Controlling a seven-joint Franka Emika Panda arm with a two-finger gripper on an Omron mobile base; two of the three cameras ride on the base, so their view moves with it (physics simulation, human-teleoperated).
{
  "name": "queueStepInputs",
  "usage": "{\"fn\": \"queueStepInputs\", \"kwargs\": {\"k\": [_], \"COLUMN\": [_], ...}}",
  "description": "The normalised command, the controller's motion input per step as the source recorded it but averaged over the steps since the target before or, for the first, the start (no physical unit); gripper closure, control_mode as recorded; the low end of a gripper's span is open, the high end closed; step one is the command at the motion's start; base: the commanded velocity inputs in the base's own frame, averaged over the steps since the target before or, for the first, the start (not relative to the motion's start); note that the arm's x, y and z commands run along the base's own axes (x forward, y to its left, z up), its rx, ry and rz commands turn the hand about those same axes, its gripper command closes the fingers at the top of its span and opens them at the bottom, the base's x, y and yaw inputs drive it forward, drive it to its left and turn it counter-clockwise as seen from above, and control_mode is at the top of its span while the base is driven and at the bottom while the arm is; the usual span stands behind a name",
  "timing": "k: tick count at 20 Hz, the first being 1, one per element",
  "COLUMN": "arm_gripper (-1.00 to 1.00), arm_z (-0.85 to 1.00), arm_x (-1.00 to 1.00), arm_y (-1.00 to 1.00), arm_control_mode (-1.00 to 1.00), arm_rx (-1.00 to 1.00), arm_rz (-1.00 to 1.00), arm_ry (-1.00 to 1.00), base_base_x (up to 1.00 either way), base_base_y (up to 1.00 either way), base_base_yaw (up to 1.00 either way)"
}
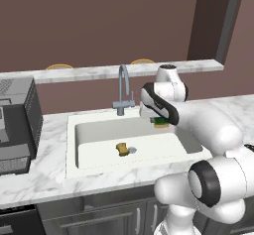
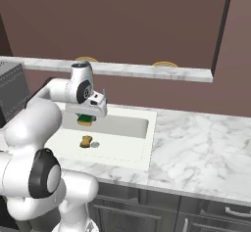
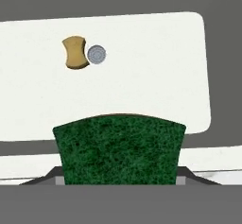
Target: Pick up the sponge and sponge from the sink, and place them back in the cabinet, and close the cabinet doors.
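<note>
A white robot arm's gripper (image 2: 86, 114) grasps the green-and-yellow sponge (image 3: 119, 150) between its jaws, holding it above the white sink (image 1: 74, 125) in a marble counter (image 2: 206, 143). The golden-tan sponge (image 1: 122, 149) lies on the basin floor, just beside the round grey drain (image 3: 97, 55). A grey gooseneck faucet (image 1: 122, 88) stands at the sink's back edge, and a dark toaster oven (image 1: 17, 122) sits on the counter to the left.
</note>
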Motion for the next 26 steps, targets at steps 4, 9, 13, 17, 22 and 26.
{"fn": "queueStepInputs", "kwargs": {"k": [4,9,13,17,22,26], "arm_gripper": [1.0,1.0,1.0,1.0,1.0,1.0], "arm_z": [0.55,0.58,0.51,0.53,0.54,0.48], "arm_x": [-0.55,-0.51,-0.49,-0.39,-0.16,-0.2], "arm_y": [-0.14,-0.12,-0.18,-0.1,-0.07,-0.02], "arm_control_mode": [-1.0,-1.0,-1.0,-1.0,-1.0,-1.0], "arm_rx": [-0.01,-0.01,-0.01,-0.02,-0.02,0.0], "arm_rz": [-0.13,-0.11,-0.04,-0.01,0.0,0.03], "arm_ry": [0.0,0.0,0.0,0.0,-0.01,-0.02], "base_base_x": [0.0,0.0,0.0,0.0,0.0,0.0], "base_base_y": [0.0,0.0,0.0,0.0,0.0,0.0], "base_base_yaw": [0.0,0.0,0.0,0.0,0.0,0.0]}}
